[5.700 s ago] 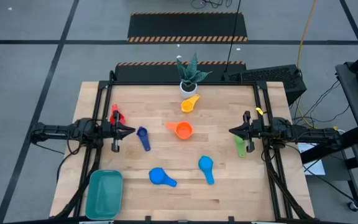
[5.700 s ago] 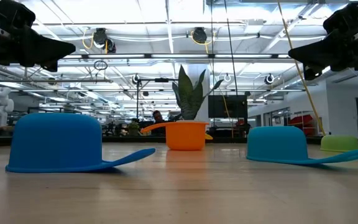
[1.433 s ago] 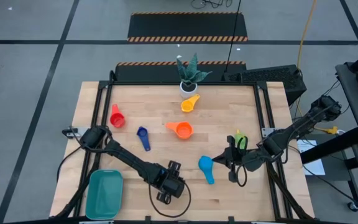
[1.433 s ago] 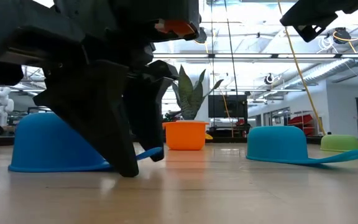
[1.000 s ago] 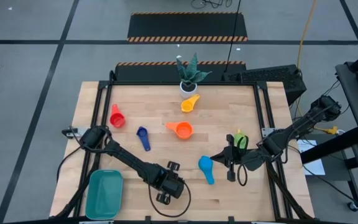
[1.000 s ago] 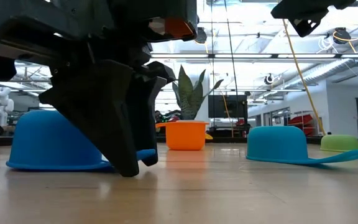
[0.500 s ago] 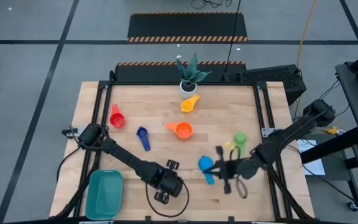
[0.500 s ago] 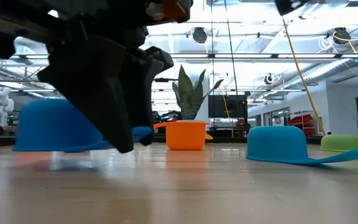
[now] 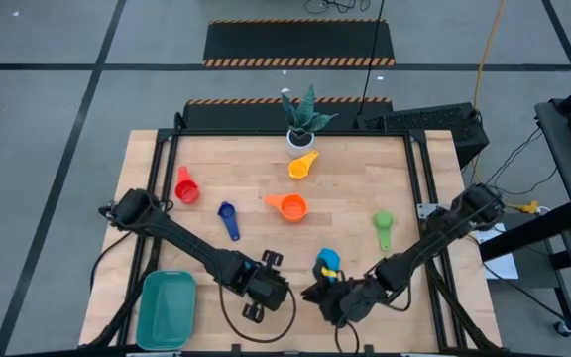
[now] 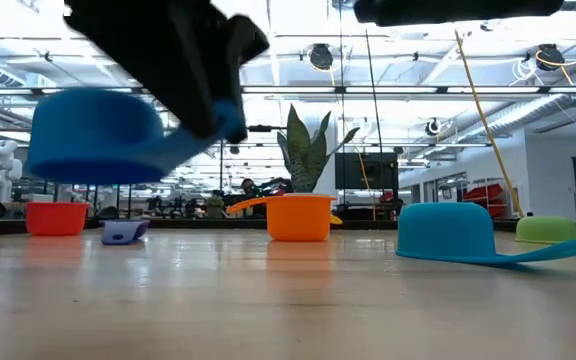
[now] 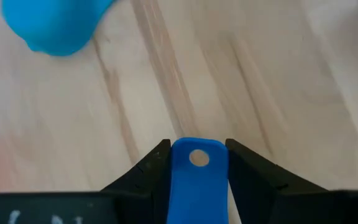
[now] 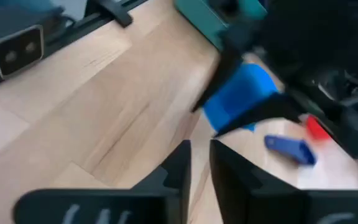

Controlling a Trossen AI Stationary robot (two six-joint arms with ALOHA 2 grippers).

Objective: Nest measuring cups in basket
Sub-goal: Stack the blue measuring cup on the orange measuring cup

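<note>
Blue measuring cup (image 10: 98, 135): off the bench, rim down and tilted, handle (image 11: 196, 180) pinched between the left fingers. In the high view it is hidden under the left end effector (image 9: 261, 291), which sits at about 6 o'clock on the bench (image 9: 365, 178). Left end effector clenched on that handle.

Second light-blue cup (image 9: 327, 265): rim down on the bench at about 5 o'clock, just beside the right end effector, not touching it.

Basket (image 9: 167, 307): 7 o'clock corner, nothing in it, well apart from the lifted cup.

Other cups, all on the bench:
- orange (image 9: 290, 206), near centre, upright
- yellow (image 9: 302, 165), 12 o'clock
- navy (image 9: 228, 220), 9 o'clock of centre
- red (image 9: 185, 185), 10 o'clock
- green (image 9: 383, 226), 3 o'clock

Right end effector (image 12: 196, 149): low over the bench at about 5 o'clock, close beside the left one. Released, fingers a narrow slit apart with bare wood showing between them. It holds nothing.

Potted plant (image 9: 300, 124): 12 o'clock edge of the bench, behind the yellow cup.
</note>
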